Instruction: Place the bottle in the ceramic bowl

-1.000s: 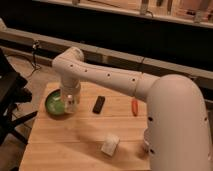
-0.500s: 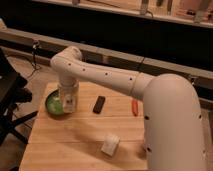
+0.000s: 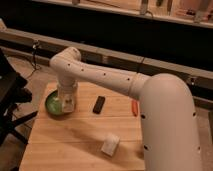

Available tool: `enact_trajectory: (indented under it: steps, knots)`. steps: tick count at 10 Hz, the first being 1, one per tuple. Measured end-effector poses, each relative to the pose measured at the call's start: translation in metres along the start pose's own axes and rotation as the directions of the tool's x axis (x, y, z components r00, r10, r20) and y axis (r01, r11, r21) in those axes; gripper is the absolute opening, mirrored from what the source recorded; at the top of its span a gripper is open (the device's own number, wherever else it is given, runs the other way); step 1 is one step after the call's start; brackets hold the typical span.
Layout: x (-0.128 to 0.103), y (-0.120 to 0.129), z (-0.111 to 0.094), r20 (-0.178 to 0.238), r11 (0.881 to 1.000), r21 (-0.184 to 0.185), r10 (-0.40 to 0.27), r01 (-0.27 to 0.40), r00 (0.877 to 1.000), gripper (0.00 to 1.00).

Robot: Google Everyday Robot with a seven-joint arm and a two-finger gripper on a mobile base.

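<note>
In the camera view, a pale wooden tabletop [image 3: 75, 135] is seen from above and slightly from the right. Much of the right side of the view is filled by the robot's broad white body [image 3: 170, 125]. From it a white arm [image 3: 102, 77] is stretched leftward across the far part of the tabletop, is bent at a rounded elbow near the upper left, and is then turned straight down.

The tool [image 3: 66, 106] is found at the lower end of that downward section, over the right-hand part of the ceramic bowl [image 3: 51, 106]. The bowl is set near the far left corner of the tabletop, and its green glossy inside is seen to the left of the tool. The bottle [image 3: 69, 102] is made out as a pale, upright, whitish shape at the tool, just above the bowl's right edge. Whether it is touching the bowl cannot be told. It cannot be told whether the tool is wide, narrow or closed around the bottle, since the two pale shapes are merged.

A small black oblong object [image 3: 99, 104] is laid flat to the right of the bowl, well apart from it. Farther right, a slim orange-red object [image 3: 134, 107] is laid just beside the robot's body. A white box-shaped block [image 3: 110, 144] is seen near the front middle of the tabletop, well apart from the bowl.

Dark furniture [image 3: 10, 95] is seen left of the tabletop, and a long grey ledge [image 3: 115, 55] is run across the background.
</note>
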Motion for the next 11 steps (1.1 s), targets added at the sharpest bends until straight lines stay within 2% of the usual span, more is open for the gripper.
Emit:
enact_trajectory:
  steps: [11]
  knots:
    - [0.009,-0.009,0.015,-0.003,1.000,0.009,-0.015,0.015,1.000,0.01]
